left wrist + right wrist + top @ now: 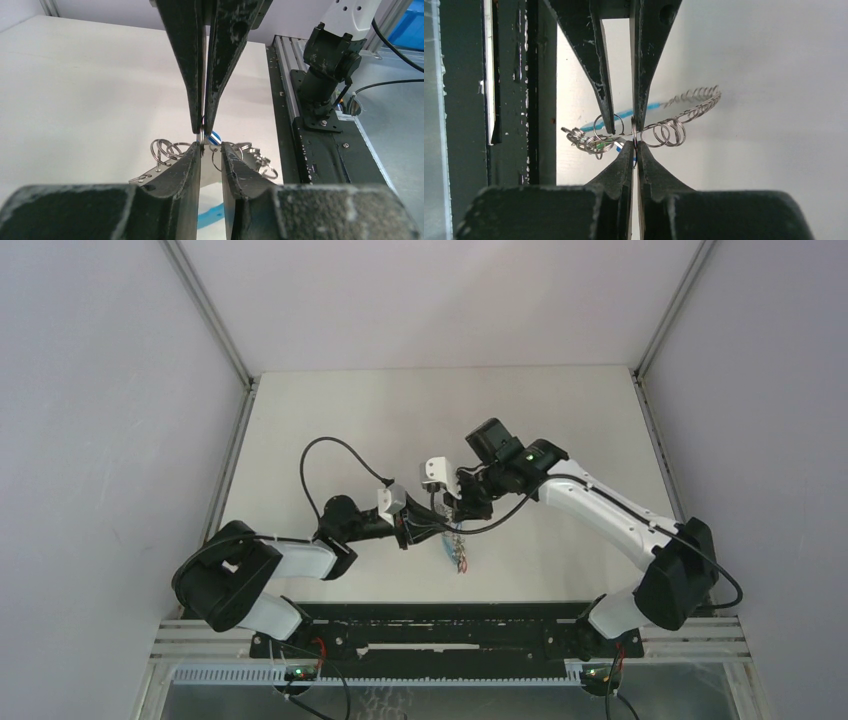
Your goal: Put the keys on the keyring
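Right tool point(634, 146) clenched on the keyring point(696, 106), apparently to hold it off the table point(560, 420) so the loop hangs free. Left tool point(211, 148) parted, gripping nothing. Light-blue strip point(214, 136) at the pinch, probably threaded.

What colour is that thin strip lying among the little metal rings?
Light blue; the strip shows best in the right wrist view.

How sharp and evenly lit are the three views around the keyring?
Top external: even light, keyring tiny, detail lost. Left wrist: left gripper soft near its base, rings beyond sharp. Right wrist: keyring crisp against pale table.
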Robot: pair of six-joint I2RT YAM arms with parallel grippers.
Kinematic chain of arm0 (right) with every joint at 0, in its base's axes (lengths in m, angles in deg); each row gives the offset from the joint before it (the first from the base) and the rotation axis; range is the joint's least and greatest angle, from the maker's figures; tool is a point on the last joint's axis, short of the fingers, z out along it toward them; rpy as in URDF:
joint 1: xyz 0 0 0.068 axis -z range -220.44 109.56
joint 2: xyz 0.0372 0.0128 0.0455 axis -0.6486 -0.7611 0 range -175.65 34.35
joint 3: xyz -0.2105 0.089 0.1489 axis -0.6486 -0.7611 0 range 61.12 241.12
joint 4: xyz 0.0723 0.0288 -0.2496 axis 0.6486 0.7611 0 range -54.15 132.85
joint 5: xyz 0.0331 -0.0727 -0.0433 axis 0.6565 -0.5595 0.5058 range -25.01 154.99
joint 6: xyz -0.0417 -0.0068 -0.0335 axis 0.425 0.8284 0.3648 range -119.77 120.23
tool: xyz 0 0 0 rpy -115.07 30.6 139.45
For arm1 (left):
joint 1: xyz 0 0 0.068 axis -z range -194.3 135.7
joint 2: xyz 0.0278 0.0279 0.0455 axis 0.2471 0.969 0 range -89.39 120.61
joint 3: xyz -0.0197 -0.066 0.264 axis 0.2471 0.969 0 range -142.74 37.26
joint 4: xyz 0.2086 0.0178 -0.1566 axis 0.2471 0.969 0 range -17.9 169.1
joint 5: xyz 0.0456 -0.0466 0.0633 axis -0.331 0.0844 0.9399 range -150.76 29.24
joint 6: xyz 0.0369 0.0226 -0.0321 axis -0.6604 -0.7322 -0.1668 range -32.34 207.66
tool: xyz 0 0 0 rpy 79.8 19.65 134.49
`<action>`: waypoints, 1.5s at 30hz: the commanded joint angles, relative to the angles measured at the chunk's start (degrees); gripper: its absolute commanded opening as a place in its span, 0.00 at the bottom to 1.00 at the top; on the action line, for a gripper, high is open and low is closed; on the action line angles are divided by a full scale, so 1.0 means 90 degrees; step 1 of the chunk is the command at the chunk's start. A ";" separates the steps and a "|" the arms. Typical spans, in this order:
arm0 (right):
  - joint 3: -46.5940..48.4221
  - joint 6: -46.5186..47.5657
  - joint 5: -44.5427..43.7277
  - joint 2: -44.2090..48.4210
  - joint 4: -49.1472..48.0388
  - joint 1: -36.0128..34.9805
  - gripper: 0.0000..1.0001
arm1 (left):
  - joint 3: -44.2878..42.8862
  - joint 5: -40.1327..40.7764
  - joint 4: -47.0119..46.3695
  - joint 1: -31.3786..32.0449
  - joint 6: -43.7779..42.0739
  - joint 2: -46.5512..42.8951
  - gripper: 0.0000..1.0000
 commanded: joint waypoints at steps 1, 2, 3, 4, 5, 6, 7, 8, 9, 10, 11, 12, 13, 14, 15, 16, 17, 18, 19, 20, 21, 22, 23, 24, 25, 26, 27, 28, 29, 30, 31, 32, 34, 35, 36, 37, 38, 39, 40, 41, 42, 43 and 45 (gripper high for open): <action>0.0617 0.0098 -0.0702 -0.0327 0.0751 -0.0291 0.00 | -0.0236 -0.0161 -0.0117 0.0013 -0.0056 -0.0119 0.26; 0.0690 0.0095 -0.0765 -0.0403 0.0805 -0.0327 0.00 | -0.0240 -0.0173 -0.0116 0.0013 -0.0050 -0.0119 0.26; 0.0754 0.0098 -0.0794 -0.0452 0.0851 -0.0361 0.00 | -0.0238 -0.0188 -0.0121 0.0013 -0.0052 -0.0125 0.26; 0.0817 0.0099 -0.0825 -0.0507 0.0900 -0.0392 0.00 | -0.0247 -0.0201 -0.0116 0.0014 -0.0043 -0.0117 0.26; 0.0875 0.0115 -0.0857 -0.0551 0.0950 -0.0418 0.00 | -0.0251 -0.0217 -0.0121 0.0014 -0.0044 -0.0110 0.26; 0.0928 0.0130 -0.0872 -0.0590 0.0989 -0.0438 0.00 | -0.0257 -0.0236 -0.0119 0.0014 -0.0033 -0.0092 0.26; 0.0968 0.0142 -0.0890 -0.0609 0.0999 -0.0458 0.00 | -0.0264 -0.0244 -0.0121 0.0014 -0.0024 -0.0077 0.26; 0.0998 0.0145 -0.0902 -0.0615 0.1006 -0.0477 0.00 | -0.0273 -0.0264 -0.0122 0.0014 -0.0017 -0.0055 0.25; 0.1025 0.0167 -0.0891 -0.0621 0.1011 -0.0491 0.00 | -0.0283 -0.0286 -0.0122 0.0014 -0.0005 -0.0036 0.25; 0.1045 0.0184 -0.0886 -0.0617 0.1020 -0.0501 0.00 | -0.0297 -0.0312 -0.0119 0.0018 0.0003 -0.0013 0.25; 0.1056 0.0201 -0.0870 -0.0614 0.1016 -0.0503 0.00 | -0.0308 -0.0325 -0.0117 0.0023 -0.0001 0.0011 0.25; 0.1067 0.0206 -0.0861 -0.0607 0.1012 -0.0504 0.00 | -0.0309 -0.0330 -0.0127 0.0023 0.0015 0.0034 0.25; 0.1079 0.0214 -0.0864 -0.0607 0.1010 -0.0511 0.00 | -0.0323 -0.0339 -0.0136 0.0028 0.0026 0.0058 0.25; 0.1089 0.0216 -0.0857 -0.0611 0.1009 -0.0513 0.00 | -0.0324 -0.0341 -0.0138 0.0032 0.0027 0.0073 0.25; 0.1098 0.0216 -0.0863 -0.0617 0.1010 -0.0521 0.00 | -0.0329 -0.0341 -0.0141 0.0042 0.0027 0.0092 0.25; 0.1108 0.0216 -0.0862 -0.0624 0.1012 -0.0530 0.00 | -0.0340 -0.0341 -0.0141 0.0043 0.0021 0.0108 0.25; 0.1118 0.0225 -0.0869 -0.0636 0.1020 -0.0546 0.00 | -0.0342 -0.0333 -0.0136 0.0043 0.0027 0.0115 0.25; 0.1134 0.0226 -0.0869 -0.0636 0.1033 -0.0560 0.00 | -0.0349 -0.0331 -0.0141 0.0051 0.0025 0.0127 0.25; 0.1155 0.0236 -0.0882 -0.0644 0.1049 -0.0578 0.00 | -0.0353 -0.0324 -0.0135 0.0052 0.0027 0.0137 0.25; 0.1180 0.0232 -0.0877 -0.0653 0.1055 -0.0595 0.00 | -0.0351 -0.0313 -0.0140 0.0060 0.0027 0.0138 0.25; 0.1200 0.0249 -0.0883 -0.0655 0.1067 -0.0614 0.00 | -0.0365 -0.0309 -0.0141 0.0062 0.0027 0.0148 0.25; 0.1221 0.0259 -0.0873 -0.0660 0.1078 -0.0632 0.00 | -0.0366 -0.0310 -0.0141 0.0062 0.0032 0.0158 0.25; 0.1239 0.0278 -0.0870 -0.0657 0.1084 -0.0653 0.00 | -0.0375 -0.0303 -0.0141 0.0070 0.0037 0.0165 0.25; 0.1254 0.0298 -0.0870 -0.0656 0.1094 -0.0671 0.00 | -0.0379 -0.0310 -0.0141 0.0077 0.0046 0.0165 0.25; 0.1270 0.0303 -0.0866 -0.0660 0.1103 -0.0686 0.00 | -0.0373 -0.0311 -0.0141 0.0081 0.0047 0.0160 0.25; 0.1289 0.0311 -0.0865 -0.0666 0.1116 -0.0705 0.00 | -0.0379 -0.0311 -0.0136 0.0089 0.0045 0.0151 0.25; 0.1309 0.0318 -0.0867 -0.0674 0.1126 -0.0724 0.00 | -0.0380 -0.0303 -0.0139 0.0091 0.0047 0.0135 0.24; 0.1327 0.0323 -0.0869 -0.0695 0.1141 -0.0741 0.00 | -0.0380 -0.0307 -0.0139 0.0092 0.0040 0.0130 0.21; 0.1342 0.0332 -0.0871 -0.0702 0.1152 -0.0759 0.00 | -0.0379 -0.0311 -0.0140 0.0092 0.0046 0.0127 0.16; 0.1352 0.0338 -0.0869 -0.0725 0.1157 -0.0780 0.00 | -0.0377 -0.0316 -0.0141 0.0092 0.0053 0.0127 0.12; 0.1363 0.0334 -0.0882 -0.0737 0.1160 -0.0793 0.00 | -0.0374 -0.0325 -0.0139 0.0100 0.0054 0.0124 0.09; 0.1374 0.0333 -0.0887 -0.0750 0.1163 -0.0804 0.00 | -0.0386 -0.0330 -0.0141 0.0101 0.0061 0.0120 0.06; 0.1384 0.0322 -0.0898 -0.0755 0.1159 -0.0823 0.00 | -0.0380 -0.0345 -0.0141 0.0111 0.0061 0.0130 0.01; 0.1384 0.0305 -0.0906 -0.0740 0.1142 -0.0826 0.00 | -0.0388 -0.0351 -0.0141 0.0111 0.0066 0.0129 0.00; 0.1379 0.0261 -0.0933 -0.0716 0.1126 -0.0817 0.00 | -0.0384 -0.0346 -0.0141 0.0111 0.0066 0.0134 0.00; 0.1368 0.0221 -0.0969 -0.0681 0.1107 -0.0803 0.00 | -0.0375 -0.0329 -0.0141 0.0111 0.0062 0.0124 0.00; 0.1308 0.0176 -0.1017 -0.0587 0.1045 -0.0777 0.00 | -0.0356 -0.0288 -0.0141 0.0111 0.0050 0.0117 0.00; 0.1227 0.0138 -0.1017 -0.0489 0.0925 -0.0727 0.00 | -0.0324 -0.0241 -0.0169 0.0111 0.0035 0.0105 0.00; 0.1123 0.0118 -0.0947 -0.0388 0.0856 -0.0656 0.00 | -0.0299 -0.0184 -0.0233 0.0111 0.0031 0.0086 0.00; 0.1020 0.0095 -0.0820 -0.0274 0.0782 -0.0547 0.01 | -0.0260 -0.0126 -0.0303 0.0103 0.0045 0.0083 0.00; 0.0897 0.0075 -0.0646 -0.0156 0.0712 -0.0420 0.02 | -0.0224 -0.0079 -0.0390 0.0094 0.0061 0.0076 0.00; 0.0781 0.0068 -0.0443 -0.0028 0.0655 -0.0292 0.04 | -0.0189 -0.0045 -0.0462 0.0085 0.0079 0.0077 0.00; 0.0492 0.0064 -0.0049 0.0213 0.0477 -0.0017 0.09 | -0.0158 -0.0002 -0.0609 0.0073 0.0133 0.0103 0.00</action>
